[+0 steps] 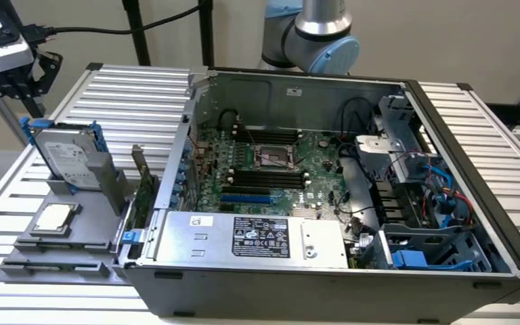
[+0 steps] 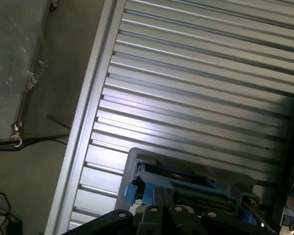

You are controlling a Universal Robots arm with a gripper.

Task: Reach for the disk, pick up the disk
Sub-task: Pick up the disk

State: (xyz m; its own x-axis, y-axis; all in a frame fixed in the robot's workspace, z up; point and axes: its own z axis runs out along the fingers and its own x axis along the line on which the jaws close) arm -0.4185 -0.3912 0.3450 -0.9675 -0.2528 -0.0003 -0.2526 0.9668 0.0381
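Note:
The disk [image 1: 68,157] is a silver-grey hard drive with a white label and blue side rails. It leans upright in a grey holder [image 1: 95,186] at the exterior view's left, beside the open computer case. My gripper [image 1: 32,107] hangs just above the disk's upper far end, shut with nothing between its fingers and not touching the drive. In the wrist view the disk [image 2: 186,183] appears edge-on with its blue rails, just beyond the closed fingertips [image 2: 157,197] of the gripper [image 2: 161,196].
An open computer case [image 1: 477,203] takes up the middle, with a large silver box [image 1: 251,237] inside at the front. A small square chip [image 1: 55,218] lies on a grey tray near the disk holder. The slatted aluminium table [image 2: 196,88] stretches behind the disk.

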